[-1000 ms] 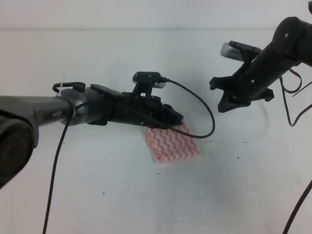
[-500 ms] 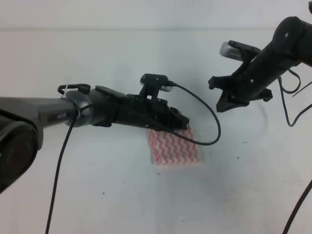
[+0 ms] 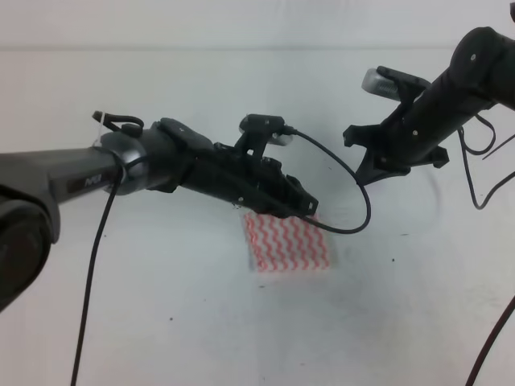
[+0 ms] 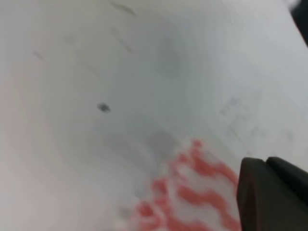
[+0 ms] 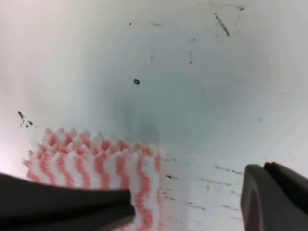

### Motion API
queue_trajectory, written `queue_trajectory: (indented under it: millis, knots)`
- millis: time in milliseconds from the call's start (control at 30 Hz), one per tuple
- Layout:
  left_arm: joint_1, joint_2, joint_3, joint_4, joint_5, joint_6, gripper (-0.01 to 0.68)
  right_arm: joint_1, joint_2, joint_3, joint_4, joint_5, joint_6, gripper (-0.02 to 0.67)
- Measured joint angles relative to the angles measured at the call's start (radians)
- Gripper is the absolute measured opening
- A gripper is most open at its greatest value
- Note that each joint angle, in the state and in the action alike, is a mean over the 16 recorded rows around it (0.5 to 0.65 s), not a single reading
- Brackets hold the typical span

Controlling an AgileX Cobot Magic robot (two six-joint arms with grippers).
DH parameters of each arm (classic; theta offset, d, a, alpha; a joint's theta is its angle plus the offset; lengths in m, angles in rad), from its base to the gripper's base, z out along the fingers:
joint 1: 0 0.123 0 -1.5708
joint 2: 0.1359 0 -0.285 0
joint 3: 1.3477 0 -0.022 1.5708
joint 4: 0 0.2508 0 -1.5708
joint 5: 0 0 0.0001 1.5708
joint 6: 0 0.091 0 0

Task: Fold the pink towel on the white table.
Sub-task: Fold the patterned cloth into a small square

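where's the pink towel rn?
In the exterior high view the pink towel lies flat near the middle of the white table, just below the left gripper.

Left gripper (image 3: 308,207) low at the pink towel's (image 3: 287,243) top edge, jaw state unclear. Right gripper (image 3: 362,157) raised upper-right of towel, apart

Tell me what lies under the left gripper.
Under the left gripper lies the far edge of the pink towel, flat on the white table. The gripper covers that edge, so whether they touch cannot be seen.
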Motion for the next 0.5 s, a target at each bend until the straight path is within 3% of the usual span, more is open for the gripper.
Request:
queue_trajectory:
  millis: [500]
  knots:
    - [-0.008,0.028,-0.009,0.068,0.065,-0.054,-0.006,0.002,0.002,0.000,0.047,0.007,-0.036,-0.018]
